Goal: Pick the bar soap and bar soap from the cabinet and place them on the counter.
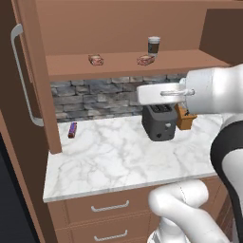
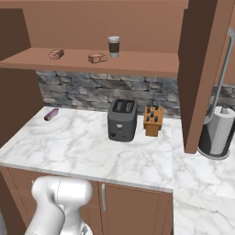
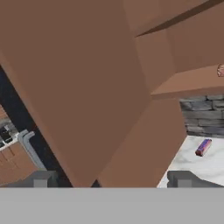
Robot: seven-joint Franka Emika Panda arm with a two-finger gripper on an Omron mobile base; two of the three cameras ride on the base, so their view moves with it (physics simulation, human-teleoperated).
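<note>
Two small pinkish-tan bar soaps lie on the open cabinet's shelf [image 1: 123, 64]: the left soap [image 1: 96, 60] [image 2: 56, 54] and the right soap [image 1: 145, 60] [image 2: 97, 58]. Part of one soap [image 3: 221, 70] shows at the right edge of the hand view. Below the shelf spreads the white marble counter [image 1: 114, 161] [image 2: 78, 147]. My white hand [image 1: 156, 93] hovers out in front of the cabinet, above shelf height and apart from both soaps. My gripper [image 3: 112, 181] is open and empty, its dark fingertips [image 3: 41, 179] wide apart, facing the left cabinet door [image 3: 87, 87].
A brown-and-white cup [image 1: 153, 46] [image 2: 114, 46] stands on the shelf beside the right soap. On the counter are a dark toaster [image 1: 159, 122] [image 2: 122, 120], a knife block [image 1: 185, 117] [image 2: 153, 121], a purple stick [image 1: 72, 129] [image 2: 51, 114] [image 3: 203, 147] and a paper towel roll [image 2: 220, 131]. Open doors flank the cabinet.
</note>
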